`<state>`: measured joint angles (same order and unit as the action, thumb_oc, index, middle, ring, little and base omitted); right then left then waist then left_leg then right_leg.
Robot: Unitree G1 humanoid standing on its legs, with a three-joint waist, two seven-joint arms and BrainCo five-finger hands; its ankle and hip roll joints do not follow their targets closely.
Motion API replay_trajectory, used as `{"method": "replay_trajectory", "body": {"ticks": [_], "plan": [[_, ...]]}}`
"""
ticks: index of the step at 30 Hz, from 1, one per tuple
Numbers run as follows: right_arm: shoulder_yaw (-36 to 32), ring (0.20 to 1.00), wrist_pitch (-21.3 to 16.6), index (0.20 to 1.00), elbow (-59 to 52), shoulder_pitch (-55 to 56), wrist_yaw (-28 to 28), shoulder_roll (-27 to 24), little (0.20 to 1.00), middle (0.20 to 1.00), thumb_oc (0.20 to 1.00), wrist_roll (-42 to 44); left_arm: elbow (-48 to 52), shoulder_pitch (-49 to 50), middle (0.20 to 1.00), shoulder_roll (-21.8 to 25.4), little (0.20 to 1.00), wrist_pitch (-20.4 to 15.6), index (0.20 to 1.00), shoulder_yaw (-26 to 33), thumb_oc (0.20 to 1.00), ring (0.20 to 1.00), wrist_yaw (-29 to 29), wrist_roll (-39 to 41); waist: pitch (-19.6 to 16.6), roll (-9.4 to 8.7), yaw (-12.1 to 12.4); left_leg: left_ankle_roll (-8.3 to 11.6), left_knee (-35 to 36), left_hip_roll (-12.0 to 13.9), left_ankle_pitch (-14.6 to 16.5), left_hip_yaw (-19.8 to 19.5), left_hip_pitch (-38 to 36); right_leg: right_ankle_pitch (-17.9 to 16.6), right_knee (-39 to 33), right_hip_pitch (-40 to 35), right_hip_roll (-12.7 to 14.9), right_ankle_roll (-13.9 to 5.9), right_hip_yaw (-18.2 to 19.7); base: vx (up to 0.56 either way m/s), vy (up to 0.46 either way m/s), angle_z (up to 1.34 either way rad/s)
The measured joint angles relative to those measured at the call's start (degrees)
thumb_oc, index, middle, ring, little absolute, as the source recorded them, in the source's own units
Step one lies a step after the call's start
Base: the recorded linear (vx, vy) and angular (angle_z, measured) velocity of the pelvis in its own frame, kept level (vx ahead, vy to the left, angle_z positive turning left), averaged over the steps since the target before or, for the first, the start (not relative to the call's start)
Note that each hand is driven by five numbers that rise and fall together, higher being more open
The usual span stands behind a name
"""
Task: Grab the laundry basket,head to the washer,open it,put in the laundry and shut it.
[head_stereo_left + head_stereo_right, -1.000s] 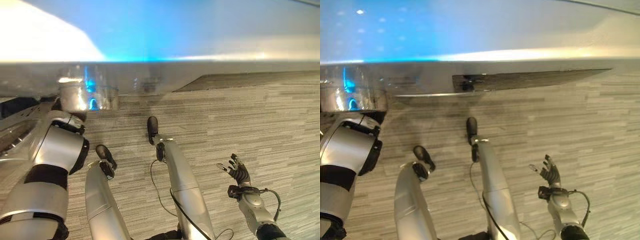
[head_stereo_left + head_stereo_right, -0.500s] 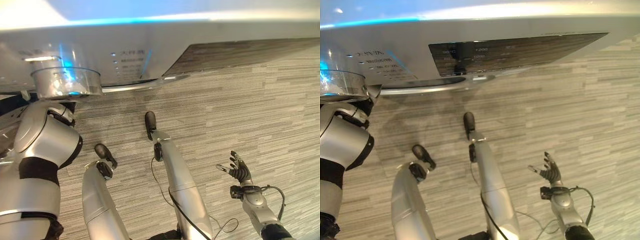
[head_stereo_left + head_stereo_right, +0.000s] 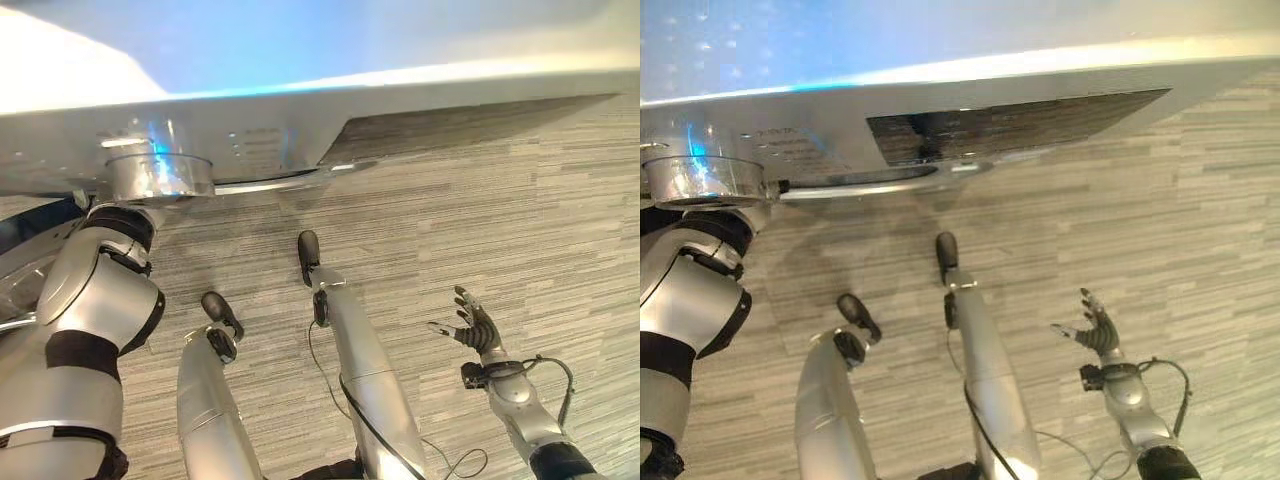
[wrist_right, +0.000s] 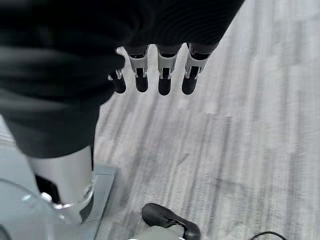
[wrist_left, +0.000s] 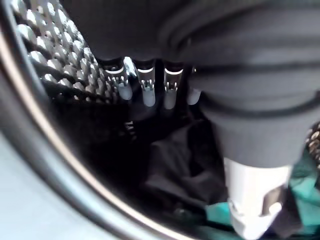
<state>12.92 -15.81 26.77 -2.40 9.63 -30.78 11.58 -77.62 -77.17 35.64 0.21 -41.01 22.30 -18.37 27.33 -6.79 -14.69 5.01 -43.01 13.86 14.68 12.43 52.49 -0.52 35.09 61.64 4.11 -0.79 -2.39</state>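
The washer (image 3: pixel 300 130) runs across the top of my head views, its long top edge lying side to side, a dark control panel (image 3: pixel 1020 120) on its front and a shiny round knob (image 3: pixel 160 178) jutting out at my left. Below it lies the grey striped floor (image 3: pixel 520 230).

My left arm reaches up under that knob, so the head views hide my left hand behind the machine. My left wrist view gives what they cannot — my left hand (image 5: pixel 150 85) is inside the drum (image 5: pixel 55 55), its dimpled metal wall just past my fingers (image 5: pixel 148 92), the dark door seal (image 5: pixel 60 150) curving beside them. The fingers hang straight and slack, holding nothing. Beneath them lies the laundry (image 5: pixel 185 165) — a dark crumpled cloth with a bit of teal at its edge, down in the drum.

My right hand (image 3: pixel 474 325) hovers low at my right over bare floor, well apart from the washer, fingers spread and empty; its wrist view shows the dark tips (image 4: pixel 165 85) in a straight row above the floor.
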Motion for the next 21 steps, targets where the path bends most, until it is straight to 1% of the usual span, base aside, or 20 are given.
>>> {"method": "replay_trajectory", "body": {"ticks": [1,2,3,4,6,9,10,12,13,15,17,19,21], "plan": [[0.22,1.000,0.47,1.000,0.28,0.14,-0.03,-0.01,1.000,1.000,1.000,-0.69,-0.08,1.13,1.000,-0.03,1.000,-0.01,1.000,0.17,1.000,1.000,-0.01,0.41,0.02,0.04,-0.23,0.11,0.91,-0.11,-0.24,0.09,-1.20,-0.15,-0.51,-1.08,-0.03,0.17,-0.01,0.00,0.000,0.00],[0.28,1.000,0.75,1.000,0.41,0.12,-0.07,0.02,1.000,1.000,1.000,-1.06,0.85,2.50,1.000,-0.25,1.000,-0.50,1.000,4.03,1.000,1.000,0.12,2.09,0.07,0.13,-0.13,0.21,2.12,-0.45,-0.57,0.25,-2.31,-0.11,-1.19,-1.95,0.11,0.02,0.00,0.02,-0.009,0.04],[0.85,1.000,1.01,1.000,1.26,0.08,-0.07,0.03,1.000,1.000,1.000,-1.24,2.02,4.16,1.000,-1.58,1.000,-0.77,1.000,8.17,1.000,1.000,0.75,4.24,0.08,0.16,-0.10,0.30,3.84,-0.78,-1.38,0.66,-3.91,-0.51,-2.34,-3.24,0.24,0.07,0.12,0.01,-0.009,0.06],[1.64,1.000,0.97,1.000,2.18,0.06,-0.14,0.13,1.000,1.000,1.000,-1.42,1.98,5.84,1.000,-2.93,1.000,-0.90,1.000,11.08,1.000,1.000,1.08,6.34,0.06,0.38,-0.05,0.46,5.39,-1.12,-1.88,0.67,-5.70,-0.87,-3.25,-4.88,0.31,0.35,-0.01,0.02,-0.009,0.08],[2.58,1.000,0.93,1.000,3.59,0.26,-0.20,0.42,1.000,1.000,1.000,-1.72,1.68,7.88,1.000,-3.68,1.000,-1.24,1.000,11.32,1.000,1.000,1.53,9.59,-0.58,1.12,0.05,0.66,6.78,-1.34,-2.12,0.48,-7.27,-0.43,-3.73,-6.25,0.30,0.18,-0.21,0.02,-0.012,0.06],[3.13,1.000,1.09,1.000,6.14,-0.09,-0.20,0.87,1.000,1.000,1.000,-1.82,2.66,9.26,1.000,-4.29,1.000,-1.46,1.000,12.75,1.000,1.000,2.30,11.78,-0.42,1.63,0.34,0.81,8.38,-1.85,-2.66,0.70,-8.71,-0.37,-3.99,-7.11,0.61,0.31,-0.31,0.03,-0.020,0.02],[3.14,1.000,1.11,1.000,7.90,-0.48,-0.11,1.38,1.000,1.000,1.000,-1.82,4.59,11.29,1.000,-4.38,1.000,-1.83,1.000,14.01,1.000,1.000,2.77,11.97,-0.29,1.85,0.36,0.88,9.34,-2.07,-2.92,0.68,-9.82,-0.16,-4.18,-7.94,0.80,0.29,-0.47,0.02,-0.029,0.08],[4.01,1.000,1.37,1.000,10.62,-0.52,-0.05,1.66,1.000,1.000,1.000,-1.89,7.05,14.42,1.000,-5.52,1.000,-3.20,1.000,14.01,1.000,1.000,2.83,13.50,-0.12,2.19,0.58,1.20,11.52,-2.57,-3.56,0.64,-12.77,0.22,-4.74,-10.41,1.06,0.44,-0.72,0.03,-0.023,0.11],[4.12,1.000,1.43,1.000,11.78,-0.46,-0.04,1.89,1.000,1.000,1.000,-1.92,7.68,15.68,1.000,-6.82,1.000,-3.32,1.000,15.21,1.000,1.000,2.96,13.90,-0.03,2.41,0.73,1.32,12.79,-2.77,-3.90,0.52,-14.42,0.46,-5.45,-11.94,1.15,0.43,-1.06,0.02,-0.010,0.10],[4.10,1.000,1.52,1.000,12.97,-0.45,0.19,2.07,1.000,1.000,1.000,-1.92,9.75,19.12,1.000,-8.19,1.000,-3.47,1.000,15.14,1.000,1.000,3.65,13.77,0.04,2.61,1.24,1.56,15.84,-3.59,-5.10,0.54,-18.11,0.71,-6.00,-14.56,1.58,0.63,-1.33,0.02,-0.037,0.12],[4.14,1.000,1.61,1.000,13.61,-0.54,0.26,1.96,1.000,1.000,1.000,-1.92,9.25,20.65,1.000,-11.16,1.000,-3.69,1.000,15.82,1.000,1.000,3.70,13.85,0.61,3.57,1.44,1.70,18.18,-4.08,-5.82,0.21,-21.53,0.71,-6.27,-17.45,2.00,0.70,-1.99,-0.03,-0.042,0.12],[5.00,1.000,1.61,1.000,13.83,-0.75,0.34,2.09,1.000,1.000,1.000,-1.96,9.15,23.22,1.000,-11.92,1.000,-3.63,1.000,16.03,1.000,1.000,3.75,13.87,0.69,3.81,1.51,1.89,19.69,-4.33,-6.24,-0.20,-24.09,0.91,-6.27,-19.52,2.22,0.99,-2.58,-0.08,-0.047,0.05],[5.19,1.000,1.90,1.000,15.63,-0.73,0.55,2.39,1.000,1.000,1.000,-1.94,10.96,24.97,1.000,-13.56,1.000,-3.82,1.000,16.19,1.000,1.000,4.72,13.88,0.76,4.14,1.76,1.89,21.36,-5.18,-7.33,-0.86,-25.83,1.17,-6.26,-20.87,2.87,1.39,-3.03,-0.02,-0.027,0.17]]}}
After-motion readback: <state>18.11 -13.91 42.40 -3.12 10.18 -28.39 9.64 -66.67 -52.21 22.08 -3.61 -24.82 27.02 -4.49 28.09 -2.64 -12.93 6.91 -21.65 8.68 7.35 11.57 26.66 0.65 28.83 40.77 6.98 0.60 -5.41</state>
